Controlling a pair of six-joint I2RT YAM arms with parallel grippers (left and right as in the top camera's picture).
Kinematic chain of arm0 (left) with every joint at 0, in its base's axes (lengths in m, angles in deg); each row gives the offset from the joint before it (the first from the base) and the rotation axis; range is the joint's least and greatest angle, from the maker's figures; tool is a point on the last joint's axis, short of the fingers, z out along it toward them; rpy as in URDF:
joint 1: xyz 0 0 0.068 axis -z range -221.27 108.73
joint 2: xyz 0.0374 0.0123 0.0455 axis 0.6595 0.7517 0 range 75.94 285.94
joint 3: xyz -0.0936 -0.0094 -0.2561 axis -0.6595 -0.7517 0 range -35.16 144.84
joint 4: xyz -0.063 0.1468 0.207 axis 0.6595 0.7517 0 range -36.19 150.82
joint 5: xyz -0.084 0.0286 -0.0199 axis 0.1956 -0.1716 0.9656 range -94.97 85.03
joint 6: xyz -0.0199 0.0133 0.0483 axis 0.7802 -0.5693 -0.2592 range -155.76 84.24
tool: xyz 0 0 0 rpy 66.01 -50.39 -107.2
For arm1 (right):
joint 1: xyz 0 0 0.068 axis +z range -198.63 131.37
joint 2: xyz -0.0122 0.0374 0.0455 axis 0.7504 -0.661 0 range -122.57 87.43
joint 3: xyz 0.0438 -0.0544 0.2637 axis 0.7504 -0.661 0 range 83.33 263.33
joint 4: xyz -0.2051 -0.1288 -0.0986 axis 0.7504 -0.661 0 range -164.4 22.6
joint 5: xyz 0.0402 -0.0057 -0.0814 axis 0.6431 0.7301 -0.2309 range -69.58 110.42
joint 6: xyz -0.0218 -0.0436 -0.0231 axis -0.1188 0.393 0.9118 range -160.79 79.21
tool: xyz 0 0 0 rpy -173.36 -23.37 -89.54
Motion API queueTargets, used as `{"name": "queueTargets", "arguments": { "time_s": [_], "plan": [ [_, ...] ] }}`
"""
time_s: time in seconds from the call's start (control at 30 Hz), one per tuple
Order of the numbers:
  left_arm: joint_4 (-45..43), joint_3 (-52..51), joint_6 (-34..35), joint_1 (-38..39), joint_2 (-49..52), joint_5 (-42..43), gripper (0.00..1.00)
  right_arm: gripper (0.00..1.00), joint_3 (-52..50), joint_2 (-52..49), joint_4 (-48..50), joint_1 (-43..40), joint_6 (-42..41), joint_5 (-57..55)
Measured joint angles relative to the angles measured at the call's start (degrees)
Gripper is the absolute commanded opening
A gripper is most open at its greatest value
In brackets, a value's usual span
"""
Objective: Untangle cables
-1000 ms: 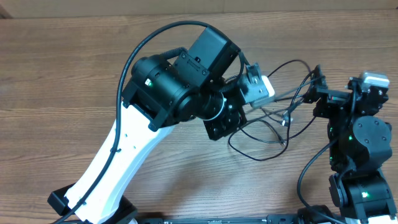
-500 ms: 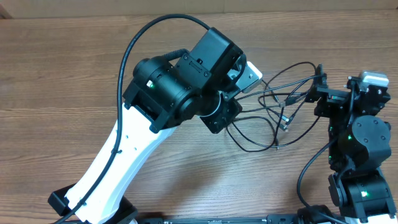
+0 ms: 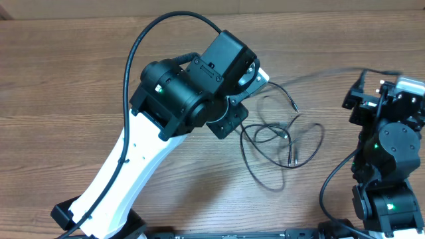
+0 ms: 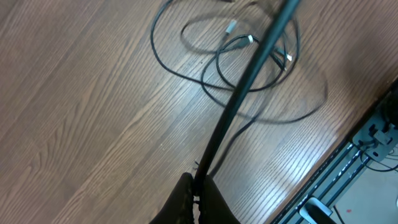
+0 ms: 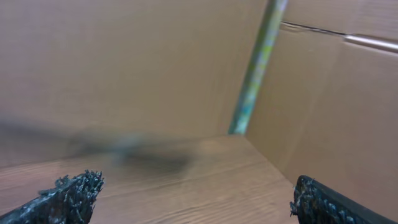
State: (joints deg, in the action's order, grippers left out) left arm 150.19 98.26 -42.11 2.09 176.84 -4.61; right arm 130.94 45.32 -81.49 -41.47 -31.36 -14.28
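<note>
White-shelled left arm; black joint housings; green lights

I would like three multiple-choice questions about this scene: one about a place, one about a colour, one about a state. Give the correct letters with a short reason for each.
1. Where do the loose cables lie? A. on the table, between the left arm and the right arm; B. on top of a box; C. inside a drawer.
2. What colour are they? A. white; B. black; C. red.
3. The left gripper is: A. wide open; B. shut on a cable; C. out of view.
Answers: 1A, the overhead view shows the loops on the wood; 2B, every cord looks black; 3B, the left wrist view shows it closed on one straight cable.
</note>
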Motion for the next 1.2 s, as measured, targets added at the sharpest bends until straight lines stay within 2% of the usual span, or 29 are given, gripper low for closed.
{"name": "queueTargets", "arguments": {
  "time_s": [0.37,0.5,0.6,0.9,1.2],
  "plan": [
    [-5.1,0.0,0.0,0.0,0.0,4.2,0.04,1.0,0.0,0.0,-5.9,0.0,-0.3,1.6],
    [-5.2,0.0,0.9,-0.6,0.0,4.2,0.04,1.0,0.0,0.0,-9.5,0.0,-1.0,6.6],
    [-5.8,0.0,4.0,-2.5,0.0,3.2,0.04,1.0,0.0,0.0,-13.0,0.0,-2.4,11.9],
    [-6.6,0.0,12.0,-15.0,0.0,1.9,0.04,1.0,0.0,0.0,-21.2,0.0,-9.4,22.0],
    [-4.0,0.0,12.9,-30.8,-1.0,1.4,0.04,1.0,0.0,0.0,-22.6,0.0,-10.9,25.5]
  ]
}}
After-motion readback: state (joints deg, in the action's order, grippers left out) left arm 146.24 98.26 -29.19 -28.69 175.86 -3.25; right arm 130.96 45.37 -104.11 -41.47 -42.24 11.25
